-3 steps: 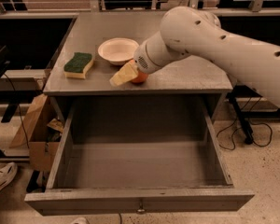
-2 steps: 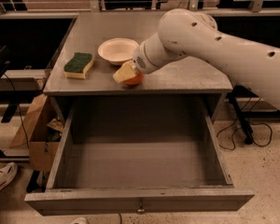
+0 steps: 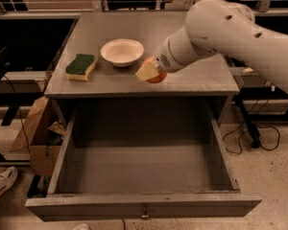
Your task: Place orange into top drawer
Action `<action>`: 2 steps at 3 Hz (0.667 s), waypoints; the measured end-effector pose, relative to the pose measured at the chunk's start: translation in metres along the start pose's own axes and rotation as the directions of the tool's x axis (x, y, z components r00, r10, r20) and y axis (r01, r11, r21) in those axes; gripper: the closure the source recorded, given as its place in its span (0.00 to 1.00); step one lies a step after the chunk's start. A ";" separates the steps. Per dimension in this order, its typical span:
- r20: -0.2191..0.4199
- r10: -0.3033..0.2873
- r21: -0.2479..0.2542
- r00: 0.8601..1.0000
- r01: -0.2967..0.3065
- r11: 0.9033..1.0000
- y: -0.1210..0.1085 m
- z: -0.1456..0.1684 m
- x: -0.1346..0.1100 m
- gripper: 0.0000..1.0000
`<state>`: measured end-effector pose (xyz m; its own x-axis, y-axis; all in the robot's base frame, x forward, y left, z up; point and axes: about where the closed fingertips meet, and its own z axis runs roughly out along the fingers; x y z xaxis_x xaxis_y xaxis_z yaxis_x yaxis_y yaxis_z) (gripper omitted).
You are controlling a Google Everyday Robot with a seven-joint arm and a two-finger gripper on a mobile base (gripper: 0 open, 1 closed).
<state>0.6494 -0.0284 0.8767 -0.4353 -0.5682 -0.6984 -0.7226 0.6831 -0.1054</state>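
The orange (image 3: 158, 76) is gripped in my gripper (image 3: 152, 72) just above the front part of the grey cabinet top (image 3: 201, 78), right of the cream bowl. One cream fingertip (image 3: 146, 71) covers the orange's left side. The white arm reaches in from the upper right. The top drawer (image 3: 144, 206) is pulled fully open below the cabinet top. Its inside is bare and a small knob (image 3: 145, 217) sits at the middle of its front panel.
A cream bowl (image 3: 122, 51) and a green-and-yellow sponge (image 3: 80, 66) sit on the cabinet top to the left. A cardboard box (image 3: 36, 133) stands on the floor left of the cabinet, cables (image 3: 259, 138) lie at the right, and a shoe (image 3: 2, 183) is at the lower left.
The gripper has moved to the right along the cabinet top with the orange in it, away from the bowl. The drawer, bowl and sponge have not moved.
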 end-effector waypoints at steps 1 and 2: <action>0.049 -0.046 0.021 0.998 0.045 0.999 0.011 -0.073 0.006 1.00; 0.108 -0.046 -0.077 0.993 0.054 0.996 0.026 -0.113 0.021 1.00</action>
<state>0.5605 -0.0742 0.9388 -0.3412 -0.5462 -0.7650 -0.7843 0.6141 -0.0887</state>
